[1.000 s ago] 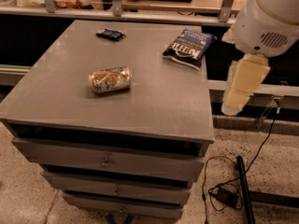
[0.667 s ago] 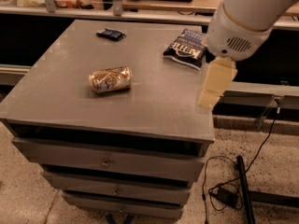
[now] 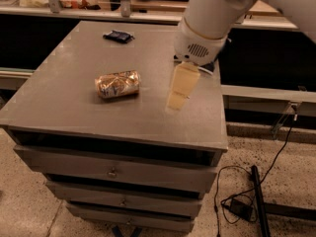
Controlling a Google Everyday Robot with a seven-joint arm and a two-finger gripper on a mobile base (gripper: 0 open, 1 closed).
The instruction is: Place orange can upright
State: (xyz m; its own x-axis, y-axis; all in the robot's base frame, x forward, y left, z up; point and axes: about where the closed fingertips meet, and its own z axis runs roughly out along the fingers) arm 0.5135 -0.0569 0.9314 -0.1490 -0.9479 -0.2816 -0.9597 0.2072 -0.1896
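The orange can [image 3: 117, 84] lies on its side on the grey cabinet top [image 3: 64, 98], left of centre, its long axis running left to right. My gripper [image 3: 178, 89] hangs from the white arm above the right part of the top, to the right of the can and apart from it. The cream fingers [image 3: 181, 82] point down and to the left. Nothing is seen in the gripper.
A small dark packet [image 3: 118, 35] lies near the back of the top. The arm hides the back right corner. The cabinet has drawers below [image 3: 113, 172]. A black cable and adapter [image 3: 242, 209] lie on the floor at the right. A rail and shelf run behind.
The arm has swung left from beyond the cabinet's right edge to over the top, closer to the can. It now covers the blue chip bag. The can has not moved.
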